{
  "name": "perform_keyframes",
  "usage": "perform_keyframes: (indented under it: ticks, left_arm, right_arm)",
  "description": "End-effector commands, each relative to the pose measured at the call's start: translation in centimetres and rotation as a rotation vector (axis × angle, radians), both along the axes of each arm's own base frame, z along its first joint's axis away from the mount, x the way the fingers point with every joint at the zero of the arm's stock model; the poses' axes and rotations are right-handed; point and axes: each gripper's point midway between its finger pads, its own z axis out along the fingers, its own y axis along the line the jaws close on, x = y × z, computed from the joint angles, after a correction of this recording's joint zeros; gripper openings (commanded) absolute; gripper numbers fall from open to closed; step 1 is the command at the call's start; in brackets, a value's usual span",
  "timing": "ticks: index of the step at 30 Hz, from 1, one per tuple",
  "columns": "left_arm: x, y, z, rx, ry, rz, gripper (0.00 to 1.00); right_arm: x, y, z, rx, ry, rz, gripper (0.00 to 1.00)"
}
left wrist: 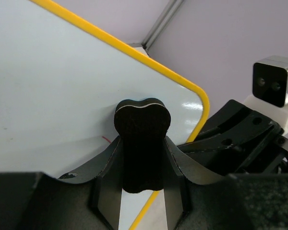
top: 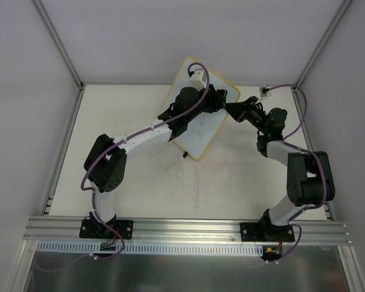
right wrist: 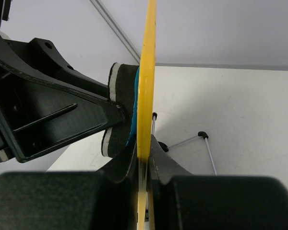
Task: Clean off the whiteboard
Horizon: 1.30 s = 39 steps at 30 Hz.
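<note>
The whiteboard (top: 210,125), white with a yellow frame, is lifted and tilted at the back middle of the table. My left gripper (top: 214,101) is shut on a black eraser (left wrist: 142,139), which is pressed against the board's face (left wrist: 62,86) near its rounded corner. A short red mark (left wrist: 105,139) shows beside the eraser, and a faint doodle (top: 199,135) lies lower on the board. My right gripper (top: 232,108) is shut on the board's yellow edge (right wrist: 146,72), seen edge-on between its fingers (right wrist: 159,158). The eraser (right wrist: 119,96) and left gripper (right wrist: 48,105) sit on the board's left side in the right wrist view.
Grey walls with metal corner posts (top: 58,42) enclose the white table (top: 231,182). An aluminium rail (top: 188,228) runs along the near edge. A thin wire stand with black tips (right wrist: 201,136) hangs behind the board. One black foot (top: 184,154) shows at the board's lower corner.
</note>
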Motion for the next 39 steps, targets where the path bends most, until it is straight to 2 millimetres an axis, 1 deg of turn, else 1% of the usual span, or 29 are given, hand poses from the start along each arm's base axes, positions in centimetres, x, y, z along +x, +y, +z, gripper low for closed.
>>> perform_keyframes:
  ticks: [1, 2, 3, 4, 6, 7, 12, 14, 16, 18, 22, 23, 24, 28, 30, 35, 39]
  left_arm:
    - [1.9, 4.1, -3.8, 0.149, 0.022, 0.165, 0.0]
    - [1.9, 4.5, -3.8, 0.145, 0.027, 0.171, 0.0]
    - [2.0, 4.9, -4.4, 0.149, 0.042, 0.176, 0.0]
    - [2.6, 5.7, -4.6, 0.136, 0.056, 0.189, 0.0]
    - [2.6, 6.0, -5.1, 0.123, 0.071, 0.171, 0.0]
    - [2.7, 6.2, -5.0, 0.129, 0.062, 0.165, 0.0]
    - [2.7, 5.1, -4.3, 0.134, 0.022, 0.111, 0.0]
    - [2.7, 4.7, -4.5, 0.144, 0.009, 0.087, 0.0]
    - [2.3, 4.0, -4.1, 0.139, -0.019, 0.05, 0.0]
    - [2.2, 3.8, -4.1, 0.138, -0.033, 0.043, 0.0]
    - [2.4, 3.4, -3.0, 0.139, -0.079, 0.024, 0.0]
    - [2.1, 2.9, -2.7, 0.139, -0.093, -0.002, 0.0]
    - [2.3, 2.7, -1.9, 0.135, -0.112, -0.004, 0.0]
    - [2.8, 2.6, -0.4, 0.144, -0.156, -0.001, 0.0]
    - [2.8, 2.1, 0.4, 0.138, -0.171, -0.02, 0.0]
    - [2.8, 1.7, 1.5, 0.121, -0.19, -0.037, 0.0]
    - [2.6, 1.4, 1.7, 0.119, -0.199, -0.052, 0.0]
  right_arm:
    - [-3.2, 3.2, 1.3, -0.058, -0.131, 0.202, 0.0]
    - [-3.2, 3.2, 1.3, -0.058, -0.13, 0.202, 0.0]
    - [-3.2, 3.1, 1.3, -0.058, -0.132, 0.201, 0.0]
    - [-3.2, 3.2, 1.3, -0.059, -0.13, 0.202, 0.0]
    - [-3.2, 3.1, 1.3, -0.058, -0.129, 0.201, 0.0]
    - [-3.2, 3.1, 1.3, -0.058, -0.128, 0.201, 0.0]
    - [-3.2, 3.2, 1.3, -0.058, -0.129, 0.202, 0.0]
    - [-3.3, 3.1, 1.3, -0.058, -0.13, 0.202, 0.0]
    - [-3.2, 3.1, 1.4, -0.058, -0.132, 0.199, 0.0]
    - [-3.2, 3.1, 1.4, -0.058, -0.132, 0.201, 0.0]
    - [-3.2, 3.1, 1.3, -0.057, -0.127, 0.201, 0.0]
    - [-3.3, 3.2, 1.3, -0.057, -0.129, 0.203, 0.0]
    - [-3.2, 3.2, 1.3, -0.057, -0.127, 0.203, 0.0]
    - [-3.2, 3.1, 1.3, -0.058, -0.128, 0.201, 0.0]
    - [-3.2, 3.2, 1.3, -0.056, -0.126, 0.203, 0.0]
    - [-3.2, 3.2, 1.2, -0.058, -0.127, 0.202, 0.0]
    - [-3.2, 3.2, 1.2, -0.057, -0.126, 0.201, 0.0]
